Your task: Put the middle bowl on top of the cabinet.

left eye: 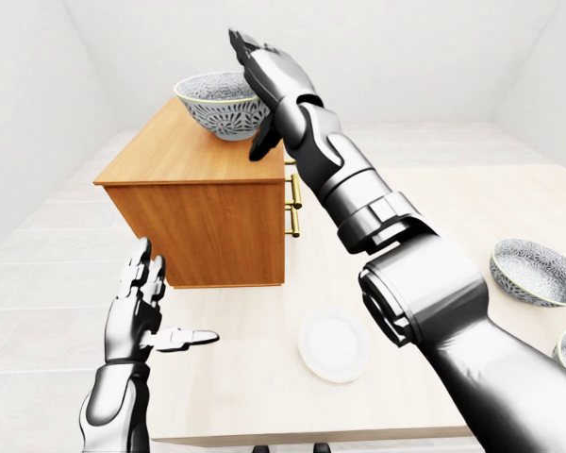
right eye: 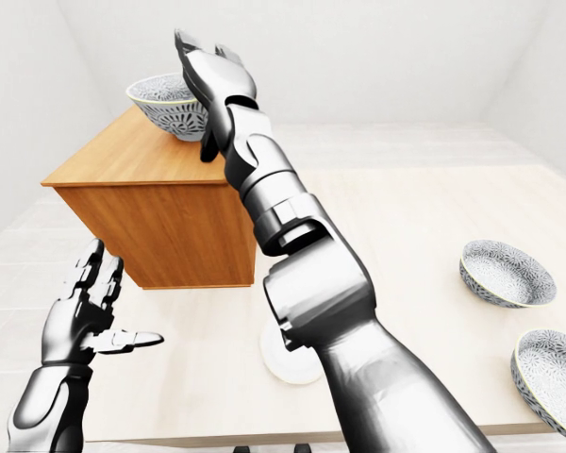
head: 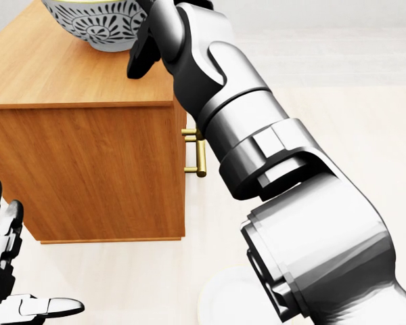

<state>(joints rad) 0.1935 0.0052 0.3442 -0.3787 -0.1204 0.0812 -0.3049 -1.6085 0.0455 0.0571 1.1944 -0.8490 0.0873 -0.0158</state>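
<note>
Right hand (left eye: 269, 80) reaches up, fingers against the side of the bowl (left eye: 219, 102) on the cabinet (left eye: 184, 156); left hand (left eye: 143, 307) spread wide.

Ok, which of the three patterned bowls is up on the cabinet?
The bowl beside the right hand, on the cabinet; the other two bowls sit on the table.

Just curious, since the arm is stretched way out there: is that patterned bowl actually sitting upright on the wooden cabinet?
Upright: the bowl shows its rim level and opening upward, its base on the cabinet top. The right hand is against its side.
</note>
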